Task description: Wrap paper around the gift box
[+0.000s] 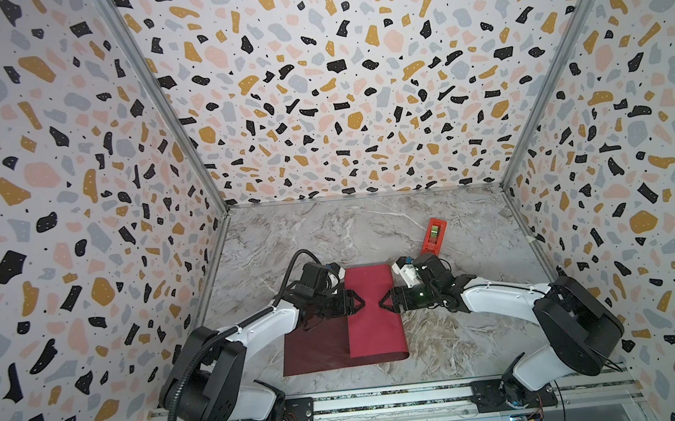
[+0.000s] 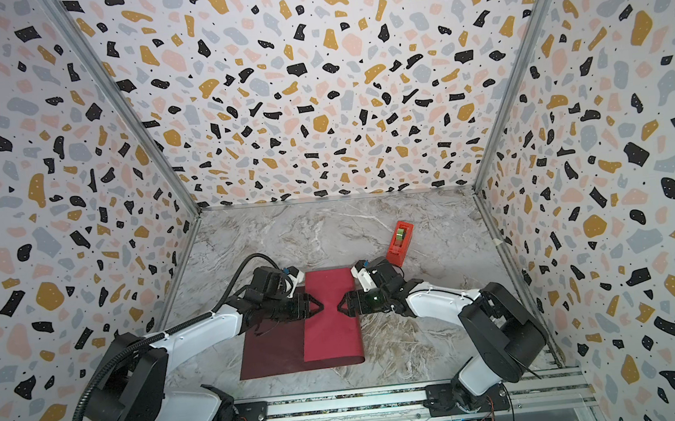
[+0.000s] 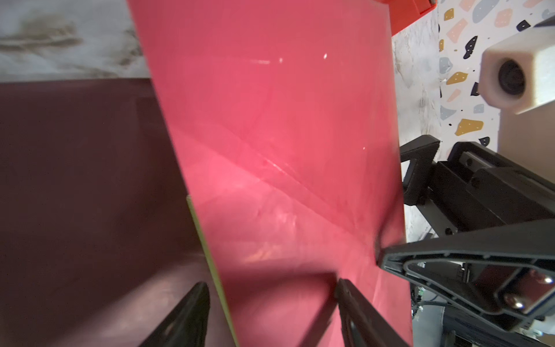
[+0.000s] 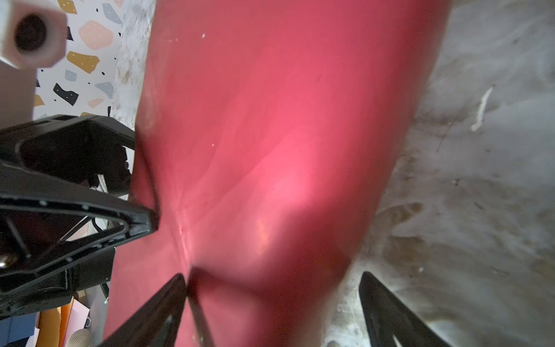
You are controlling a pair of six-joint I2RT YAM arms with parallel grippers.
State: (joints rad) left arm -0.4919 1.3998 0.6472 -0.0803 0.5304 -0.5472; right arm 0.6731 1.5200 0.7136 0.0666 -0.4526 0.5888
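Observation:
The paper lies in the middle of the table with its crimson flap (image 1: 373,333) folded over the gift box and its maroon part (image 1: 314,347) flat to the left. Only a thin olive-green edge of the gift box (image 3: 205,240) shows under the flap, and both top views hide it. My left gripper (image 1: 359,301) (image 3: 271,285) is open, its fingers straddling the flap's left edge. My right gripper (image 1: 382,300) (image 4: 271,278) faces it, open, with one finger touching the flap and the other over the table beside the curved right fold.
A red-orange tape dispenser (image 1: 434,236) stands on the marble table (image 1: 463,334) behind the right gripper. Patterned walls enclose the table on three sides. The two gripper tips are close together above the flap.

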